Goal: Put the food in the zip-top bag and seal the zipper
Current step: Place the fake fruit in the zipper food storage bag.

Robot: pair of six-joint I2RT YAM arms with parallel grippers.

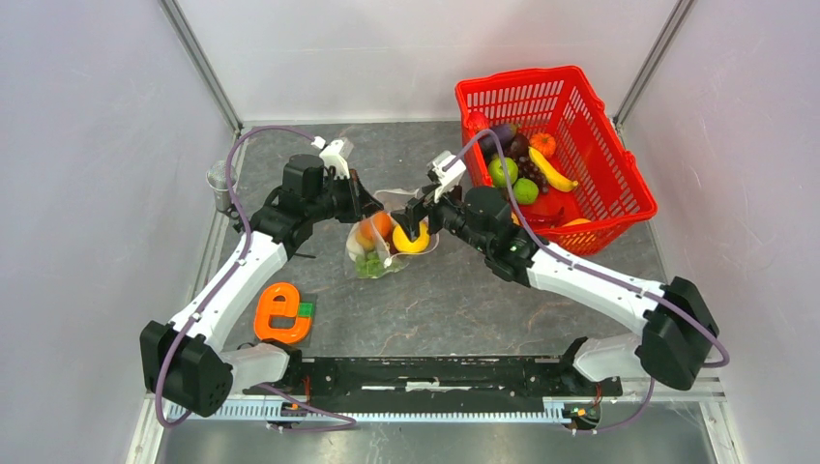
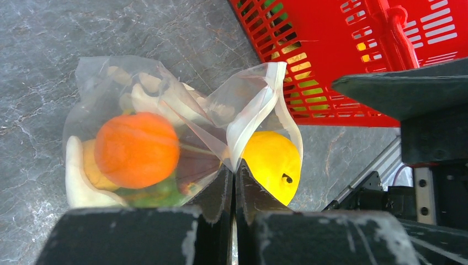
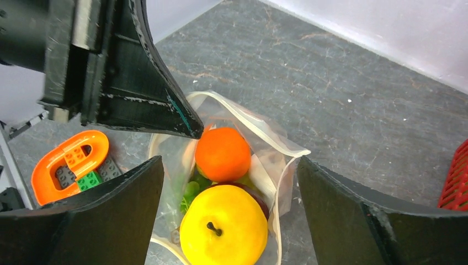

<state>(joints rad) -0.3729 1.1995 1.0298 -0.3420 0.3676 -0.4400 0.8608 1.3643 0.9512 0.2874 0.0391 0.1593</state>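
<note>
Mid-filling: left gripper (image 2: 234,168) pinched the zip-top bag (image 2: 165,94) lip; right gripper (image 3: 230,160) gaped over the yellow fruit (image 3: 223,232) (seemingly lodged at the mouth). Next: more from the basket (image 1: 619,169).

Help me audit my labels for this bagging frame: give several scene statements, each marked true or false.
1. The left end effector is pinched shut on the rim of the zip-top bag. True.
2. The right end effector grips the yellow fruit. False: its jaws stand open, clear of the fruit, which sits at the bag's mouth.
3. An orange fruit lies inside the bag. True.
4. The red basket is empty. False: it holds a banana and other toy fruit.
5. The zipper is sealed. False: the mouth gapes open.
</note>
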